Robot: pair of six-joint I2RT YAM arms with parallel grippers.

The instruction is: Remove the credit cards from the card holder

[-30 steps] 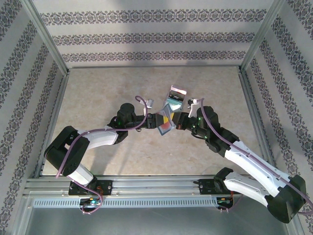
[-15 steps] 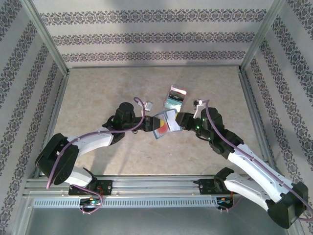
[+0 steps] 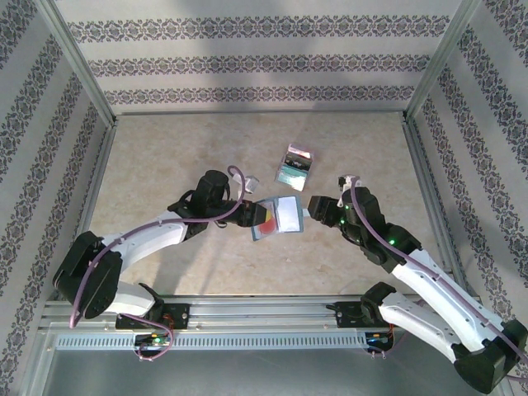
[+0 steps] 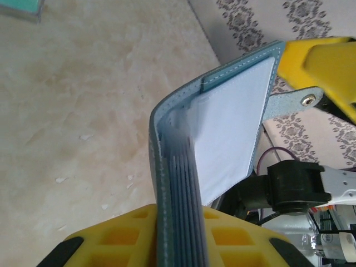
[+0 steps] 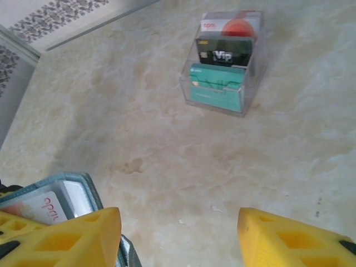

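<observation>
- Currently the left gripper (image 3: 251, 215) is clamped on the card holder (image 3: 279, 216), just below the centre of the top view; in the left wrist view its yellow fingers pinch the lower edge of the blue-grey panels.
- Card holder attitude: lifted off the table (image 3: 165, 165) and partly unfolded, with the layered pocket edges facing the left wrist camera.
- A strap tab (image 4: 290, 103) with a metal snap projects from the holder at the upper right of the left wrist view, beside one yellow finger of the other arm.
- The right gripper (image 5: 178, 222) stands with its jaws wide apart and nothing between them; the holder sits at the lower left of the right wrist view, just beside one finger.
- A white-and-red card (image 5: 47, 207) shows in the holder's pocket.
- Further credit cards (image 5: 218, 88), teal, black and red-white, stand in a clear box (image 5: 249, 92) on the table, at the top of the right wrist view, well apart from both grippers.
</observation>
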